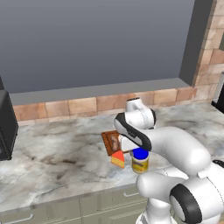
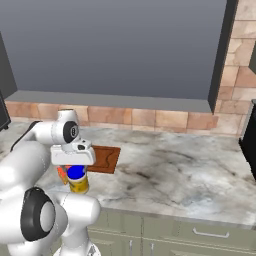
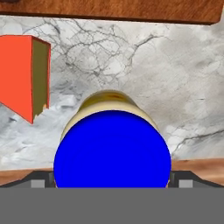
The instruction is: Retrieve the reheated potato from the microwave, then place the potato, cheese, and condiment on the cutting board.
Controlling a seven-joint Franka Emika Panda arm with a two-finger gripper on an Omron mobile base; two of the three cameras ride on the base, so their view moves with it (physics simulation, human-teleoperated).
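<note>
on the marble counter (image 1: 61, 153), near its front edge, stands the condiment (image 1: 140, 160), a squat jar with yellowish contents and a round blue lid, upright. gripper (image 3: 112, 183) hangs directly above it, pointing down; in the hand view the blue lid sits centred between the two dark fingertips (image 3: 38, 183), one at each side of the lid, neither visibly pressing on it. jaws stand wide apart, jar not lifted, its base on the counter in the right base view.

cheese (image 1: 117, 158), an orange-red wedge with yellow sides, lies on the counter just beside the jar, to its left in the left base view; a narrow gap of marble shows between them in the hand view.

cutting board (image 2: 104, 158), dark reddish-brown, lies flat on the counter just behind jar and cheese, toward the brick backsplash (image 1: 78, 107). a small brownish lump on the board in the left base view, partly hidden by the wrist, may be the potato (image 1: 115, 141); cannot tell for sure.

black microwave (image 1: 6, 127) sits at the far left of the counter, well apart from the board.
</note>
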